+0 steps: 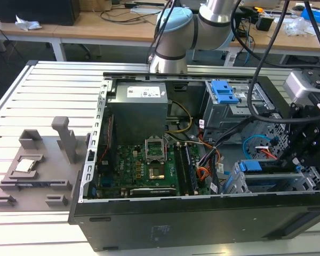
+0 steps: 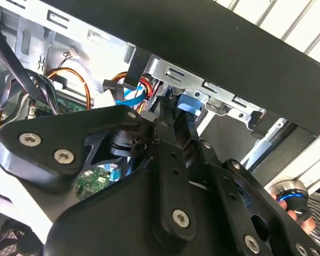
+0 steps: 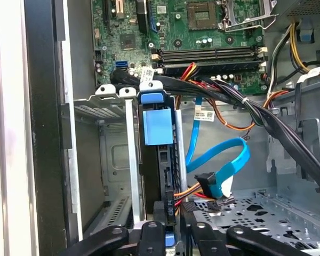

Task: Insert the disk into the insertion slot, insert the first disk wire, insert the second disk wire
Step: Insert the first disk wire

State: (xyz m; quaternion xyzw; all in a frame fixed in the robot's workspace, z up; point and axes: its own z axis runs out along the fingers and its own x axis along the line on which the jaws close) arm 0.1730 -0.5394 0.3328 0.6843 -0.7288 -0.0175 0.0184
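Note:
The disk (image 3: 157,125), edged by its blue carrier, stands on edge inside the insertion slot (image 3: 112,154), a silver perforated cage at the case's front corner. The exterior view shows the disk (image 1: 266,166) in that cage (image 1: 237,180) at the exterior view's right. My gripper (image 3: 170,234) reaches down over the disk's near end, one black finger standing open on each side of it. The second wrist view has the gripper (image 2: 176,114) narrow, with the blue carrier (image 2: 189,102) just beyond it. A blue flat wire (image 3: 224,157) and red-orange wires (image 3: 189,193) end beside the disk; whether either is plugged in I cannot tell.
The open case holds a motherboard (image 1: 149,160), a power supply (image 1: 136,106) and a taller grey bay with a blue latch (image 1: 224,92). A thick black cable bundle (image 3: 229,93) crosses above the cage. A grey fixture plate (image 1: 37,165) lies on the slatted table at the exterior view's left.

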